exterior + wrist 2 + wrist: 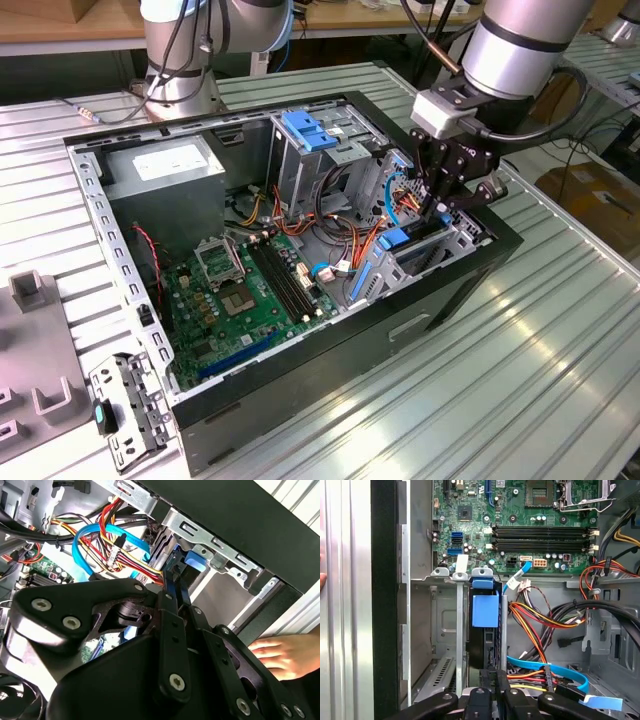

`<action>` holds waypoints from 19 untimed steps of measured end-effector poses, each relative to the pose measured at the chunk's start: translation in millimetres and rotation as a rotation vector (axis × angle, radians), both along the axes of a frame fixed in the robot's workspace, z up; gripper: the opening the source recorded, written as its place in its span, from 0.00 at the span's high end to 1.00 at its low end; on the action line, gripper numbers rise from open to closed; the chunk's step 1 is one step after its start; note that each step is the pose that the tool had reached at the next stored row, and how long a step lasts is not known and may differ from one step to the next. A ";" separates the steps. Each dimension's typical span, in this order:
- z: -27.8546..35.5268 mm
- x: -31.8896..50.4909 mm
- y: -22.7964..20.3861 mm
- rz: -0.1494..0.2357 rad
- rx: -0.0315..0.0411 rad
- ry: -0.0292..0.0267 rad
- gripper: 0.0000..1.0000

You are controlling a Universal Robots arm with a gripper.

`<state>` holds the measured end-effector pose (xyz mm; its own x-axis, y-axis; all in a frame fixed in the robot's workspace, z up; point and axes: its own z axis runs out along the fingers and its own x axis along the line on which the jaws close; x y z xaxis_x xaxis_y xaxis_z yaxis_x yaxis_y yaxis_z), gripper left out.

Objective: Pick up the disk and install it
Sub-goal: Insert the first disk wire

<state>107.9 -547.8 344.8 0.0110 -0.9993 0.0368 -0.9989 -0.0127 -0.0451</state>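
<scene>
The disk (410, 243) stands on edge in the drive bay at the case's side nearest the exterior view's right, its blue plastic rail (485, 611) level with the bay's metal frame. In the second wrist view the disk's blue end (194, 560) shows beside the bay wall. My gripper (440, 208) hangs right above the bay. Its two fingers (496, 676) are drawn close together, and the tips (175, 582) reach the disk's near edge. I cannot tell whether they pinch it or only touch it.
The open computer case (420, 330) lies on a ribbed metal table. Inside are a green motherboard (240, 300), a grey power supply box (165, 170), a tall cage with a blue cap (305, 130) and bundles of cables (545, 620). A person's hand (280, 652) rests outside the case.
</scene>
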 end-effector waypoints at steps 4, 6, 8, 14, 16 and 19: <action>-2.5 0.0 0.0 -0.002 0.0003 0.0019 0.84; -2.6 0.0 0.0 -0.002 0.0001 0.0020 0.84; -2.6 0.0 0.0 -0.003 0.0001 0.0020 0.84; -2.7 0.0 0.0 -0.003 0.0003 0.0020 0.84; -2.7 0.0 0.0 -0.003 0.0003 0.0020 0.84; -1.5 0.0 0.0 -0.003 0.0003 0.0020 0.76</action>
